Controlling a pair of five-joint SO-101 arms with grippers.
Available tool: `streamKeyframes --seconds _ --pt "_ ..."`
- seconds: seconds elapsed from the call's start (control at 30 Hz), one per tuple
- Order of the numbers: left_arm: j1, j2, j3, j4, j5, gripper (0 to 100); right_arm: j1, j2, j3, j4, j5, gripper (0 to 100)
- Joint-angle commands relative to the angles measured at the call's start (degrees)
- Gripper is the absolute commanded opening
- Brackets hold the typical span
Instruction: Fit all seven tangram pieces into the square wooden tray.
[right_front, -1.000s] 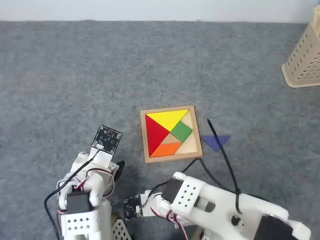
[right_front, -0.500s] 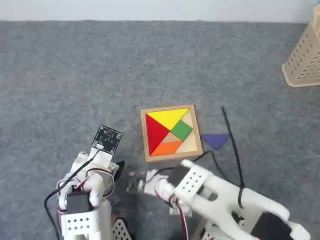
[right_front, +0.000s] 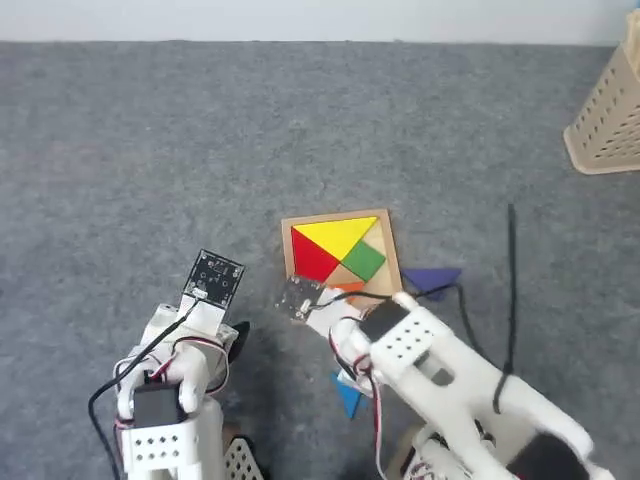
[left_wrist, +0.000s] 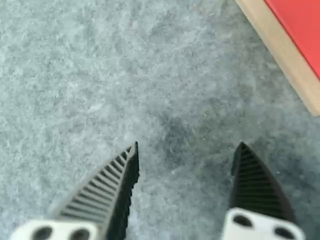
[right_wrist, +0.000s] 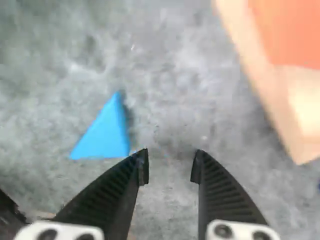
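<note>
Grey carpet (right_front: 150, 150) w/ tray (right_front: 335, 216) near centre. In tray: yellow triangle (right_front: 335, 238) along far side, red triangle (right_front: 308, 258) on left, green square (right_front: 364, 260) right of middle, orange piece (right_front: 348, 287) at near edge, partly hidden by R arm (right_front: 430, 360). Bare wood shows along tray's right side. Purple triangle (right_front: 432, 279) flat on carpet just right of tray, outside it. Blue triangle (right_front: 348, 398) also on carpet, nearer the robot than tray, beside R arm. R gripper (right_wrist: 170, 165): jaws slightly apart, nothing betw them, low over carpet, blue triangle just beside one fingertip, tray corner near. L gripper (left_wrist: 186, 155): jaws wide apart, empty, over bare carpet near tray's corner by red triangle. Black cable (right_front: 512, 280) sticks up from R arm right of purple triangle
</note>
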Motion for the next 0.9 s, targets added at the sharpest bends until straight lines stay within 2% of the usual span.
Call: streamKeyframes --seconds 0.0,0.17,0.27,0.73,0.87 --pt "0.2 -1.0 -0.5 -0.1 -0.2 28 -1.1 -10.2 -3.1 3.6 -1.8 16.2" --pt "0.2 -1.0 -0.5 -0.1 -0.2 28 -14.0 -16.8 -0.4 4.5 -1.8 16.2" --pt "0.2 -1.0 -0.5 -0.1 -0.2 28 -18.7 -16.4 2.0 2.4 -1.8 16.2" --pt "0.2 -1.0 -0.5 -0.1 -0.2 28 -18.8 -0.3 1.8 -0.5 -1.7 15.9" --pt "0.2 -1.0 -0.5 -0.1 -0.2 28 -14.7 3.6 -0.1 -0.4 -1.7 15.9"
